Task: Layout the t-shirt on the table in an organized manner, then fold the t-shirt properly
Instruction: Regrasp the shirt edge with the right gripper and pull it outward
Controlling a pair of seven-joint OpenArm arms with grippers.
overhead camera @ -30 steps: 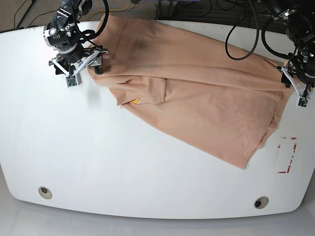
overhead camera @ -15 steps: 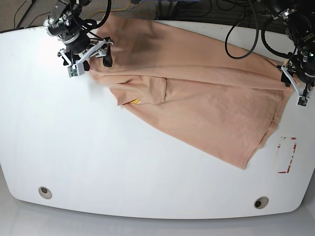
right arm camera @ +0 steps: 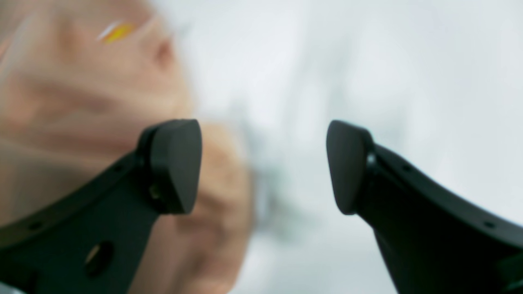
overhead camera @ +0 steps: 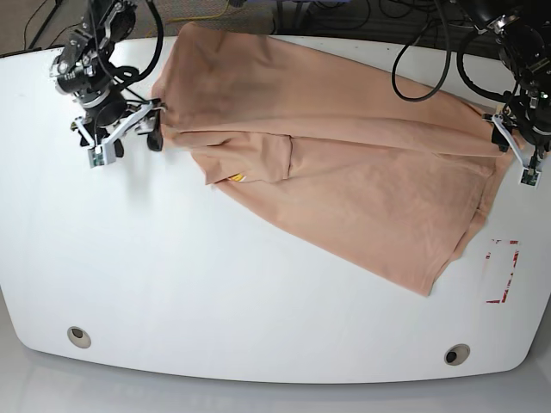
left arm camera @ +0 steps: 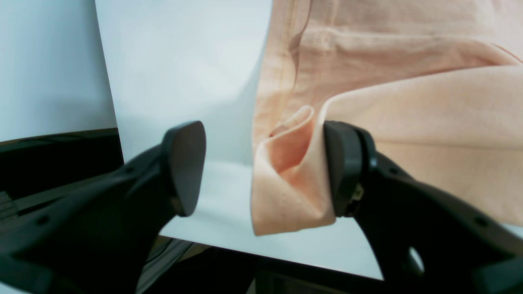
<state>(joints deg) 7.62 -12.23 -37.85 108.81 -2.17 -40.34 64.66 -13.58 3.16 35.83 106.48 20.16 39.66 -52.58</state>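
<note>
Right tool [overhead camera: 126, 142] at the far left of the base view, over bare white bench [overhead camera: 172, 284] just beside the shirt's left edge; jaws stand wide, nothing between them. Its wrist view is blurred: both dark pads spread apart, peach cloth behind the left pad, white bench behind the right one, a yellow-orange fleck at upper left. T-shirt [overhead camera: 344, 163], peach-salmon, lies across the far half of the bench, running from the far-left corner area to the right edge. Not flat: a long crease runs along its length, a folded flap sits near the left-centre, and a small bit of yellow print [overhead camera: 238, 178] peeks from under that flap. The lower hem slants down toward the right, ending in a corner near the red-marked rectangle [overhead camera: 502, 271]. The far edge reaches the back rim of the bench. Two round grommet holes [overhead camera: 78, 336] sit near the front edge, well apart from the cloth. Left tool [left arm camera: 263, 171] at the right edge of the base view, at the shirt's right end; jaws part open. In its wrist view a folded corner of hemmed cloth sits between the pads, touching the right pad [left arm camera: 343, 167], a clear gap to the left one; not clamped.
</note>
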